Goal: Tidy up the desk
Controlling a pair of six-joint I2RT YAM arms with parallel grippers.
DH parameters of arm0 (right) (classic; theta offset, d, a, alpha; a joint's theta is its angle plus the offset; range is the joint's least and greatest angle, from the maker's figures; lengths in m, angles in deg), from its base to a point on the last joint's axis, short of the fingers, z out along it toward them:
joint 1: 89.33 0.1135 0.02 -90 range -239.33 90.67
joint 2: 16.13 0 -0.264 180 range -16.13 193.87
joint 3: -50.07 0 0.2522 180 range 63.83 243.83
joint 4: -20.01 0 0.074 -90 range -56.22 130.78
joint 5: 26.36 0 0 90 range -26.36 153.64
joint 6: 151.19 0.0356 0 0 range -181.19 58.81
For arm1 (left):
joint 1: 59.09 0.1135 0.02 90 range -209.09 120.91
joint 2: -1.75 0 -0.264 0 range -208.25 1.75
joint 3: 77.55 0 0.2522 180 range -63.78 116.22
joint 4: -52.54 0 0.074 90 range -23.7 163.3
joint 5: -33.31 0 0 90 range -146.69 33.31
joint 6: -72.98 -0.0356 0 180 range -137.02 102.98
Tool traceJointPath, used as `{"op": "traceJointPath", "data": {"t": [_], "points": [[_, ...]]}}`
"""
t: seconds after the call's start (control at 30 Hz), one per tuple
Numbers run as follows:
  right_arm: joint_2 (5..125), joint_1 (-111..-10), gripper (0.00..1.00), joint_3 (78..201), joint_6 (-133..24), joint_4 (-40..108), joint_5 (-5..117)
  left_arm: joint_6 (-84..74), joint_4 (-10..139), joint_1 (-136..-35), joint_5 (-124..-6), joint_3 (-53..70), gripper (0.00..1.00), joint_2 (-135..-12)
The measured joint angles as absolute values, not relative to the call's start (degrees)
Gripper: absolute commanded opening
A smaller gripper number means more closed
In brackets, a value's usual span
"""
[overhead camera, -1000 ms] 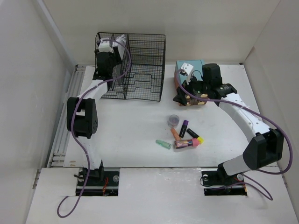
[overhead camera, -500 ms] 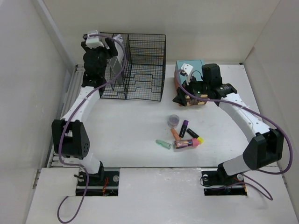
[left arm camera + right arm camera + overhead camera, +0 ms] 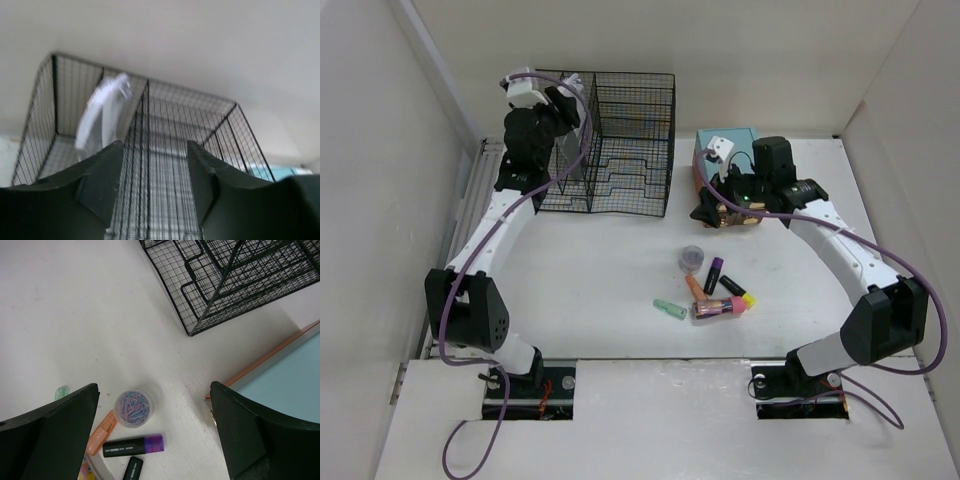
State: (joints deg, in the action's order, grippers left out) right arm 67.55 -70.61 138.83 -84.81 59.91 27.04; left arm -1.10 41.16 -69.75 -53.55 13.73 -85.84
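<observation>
Upper left of the top view: left gripper (image 3: pixel 563 103) sits high against the wire rack (image 3: pixel 620 140), jaws apart, nothing between them. Right gripper (image 3: pixel 154 386) is also spread wide and empty, hovering by the drawer box at centre-right of the desk (image 3: pixel 600 270).

My read: next is the left gripper reaching for the white paper in the rack. Do the loose items later, one at a time. Straddle the purple highlighter (image 3: pixel 132 445) across its short axis and descend straight. The paperclip cup (image 3: pixel 133 408) sits just beside it and looks lidless, so a nudge would spill it. Lift the left arm up before swinging it, to clear the wires.

Containers:
- rack: white paper (image 3: pixel 102 112) leaning in the left compartment; nothing visible in the stepped trays
- cup: coloured paperclips
- drawer box (image 3: pixel 730 140): contents hidden
</observation>
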Motion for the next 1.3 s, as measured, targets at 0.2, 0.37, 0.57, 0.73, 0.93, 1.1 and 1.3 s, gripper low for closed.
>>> {"op": "traceJointPath", "data": {"t": [0.2, 0.37, 0.57, 0.73, 0.93, 1.1, 1.3], "points": [[66.3, -71.8, 0.97, 138.8, -84.3, 59.9, 27.0, 2.0, 50.7, -72.8, -53.7, 17.3, 0.57, -89.4], [65.3, -73.6, 0.97, 138.8, -83.8, 59.9, 27.0, 3.2, 57.2, -73.7, -54.0, 20.0, 0.57, -93.2], [65.2, -74.0, 0.98, 138.8, -83.7, 59.9, 26.9, 4.3, 62.8, -73.7, -52.1, 20.3, 0.57, -94.2], [65.2, -74.0, 0.98, 138.8, -83.6, 59.9, 26.5, 5.0, 65.1, -73.9, -51.6, 20.3, 0.47, -94.2], [65.2, -74.0, 0.98, 138.8, -83.6, 59.9, 26.2, 5.9, 66.7, -74.9, -50.5, 20.1, 0.29, -94.2], [65.1, -74.0, 0.98, 138.8, -83.5, 59.9, 25.9, 6.0, 66.6, -75.3, -48.6, 19.5, 0.29, -94.2], [64.9, -74.0, 0.98, 138.8, -83.5, 59.9, 25.6, 4.9, 66.8, -76.0, -45.7, 19.2, 0.00, -94.3]]}}
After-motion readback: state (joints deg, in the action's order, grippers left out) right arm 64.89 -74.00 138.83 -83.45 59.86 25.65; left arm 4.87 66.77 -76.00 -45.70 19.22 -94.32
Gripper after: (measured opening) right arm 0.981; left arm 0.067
